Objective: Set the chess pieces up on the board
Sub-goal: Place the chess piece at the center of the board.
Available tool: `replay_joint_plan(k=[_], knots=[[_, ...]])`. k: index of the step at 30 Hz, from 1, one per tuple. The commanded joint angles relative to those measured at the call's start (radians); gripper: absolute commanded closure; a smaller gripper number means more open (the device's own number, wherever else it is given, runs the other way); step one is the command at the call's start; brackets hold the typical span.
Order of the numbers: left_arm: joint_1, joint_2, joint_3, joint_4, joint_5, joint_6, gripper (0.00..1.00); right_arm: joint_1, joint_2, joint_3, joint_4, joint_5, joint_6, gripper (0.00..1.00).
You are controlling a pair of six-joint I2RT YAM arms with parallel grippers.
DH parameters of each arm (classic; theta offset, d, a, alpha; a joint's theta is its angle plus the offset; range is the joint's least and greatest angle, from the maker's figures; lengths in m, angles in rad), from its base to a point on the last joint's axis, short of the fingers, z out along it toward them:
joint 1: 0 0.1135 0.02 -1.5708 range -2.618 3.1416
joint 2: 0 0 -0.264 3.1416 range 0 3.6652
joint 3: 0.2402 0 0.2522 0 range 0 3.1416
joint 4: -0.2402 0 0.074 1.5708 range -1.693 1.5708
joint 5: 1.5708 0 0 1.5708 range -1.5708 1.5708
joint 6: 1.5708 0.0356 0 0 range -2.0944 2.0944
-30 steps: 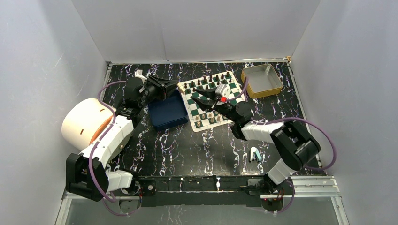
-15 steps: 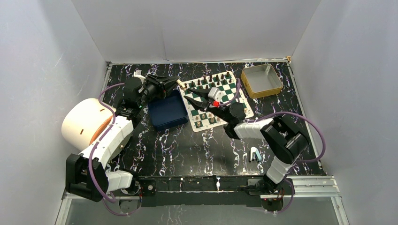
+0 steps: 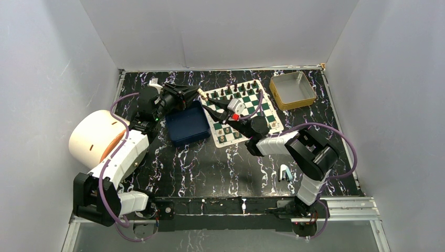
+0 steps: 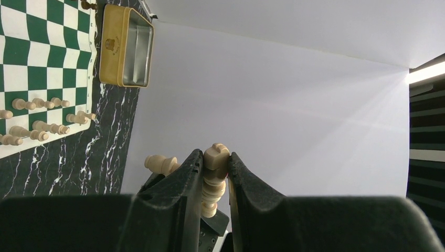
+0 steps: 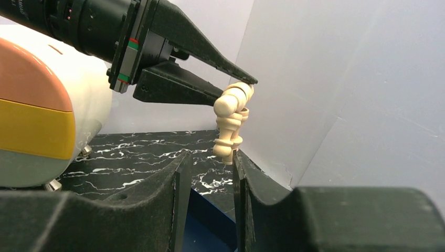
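From above, the left gripper [image 3: 195, 94] and the right gripper [image 3: 216, 104] meet over the far left corner of the board [image 3: 261, 105]. Both wrist views show the grip. The left gripper is clamped on the head of a cream chess piece [image 5: 229, 123], whose foot hangs at the narrow gap between the right gripper's parted fingers [image 5: 181, 178]. Whether they touch it cannot be told.

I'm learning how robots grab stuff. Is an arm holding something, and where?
The left gripper pinches a cream chess piece by its top end; the base hangs between the open jaws of the right gripper.
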Motion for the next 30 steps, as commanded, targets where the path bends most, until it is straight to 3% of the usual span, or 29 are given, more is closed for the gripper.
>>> replay_joint_plan(k=[1,25,30], knots=[[-0.003,-0.043,-0.005,0.036,0.004,0.003,1.00,0.007,0.007,0.041,0.171,0.044,-0.030,0.60],[-0.003,-0.040,-0.024,0.043,-0.008,0.007,1.00,0.020,-0.010,0.045,0.197,0.056,-0.027,0.62],[-0.003,-0.040,-0.026,0.036,-0.008,0.012,1.00,0.025,-0.014,0.045,0.202,0.055,-0.025,0.67]])
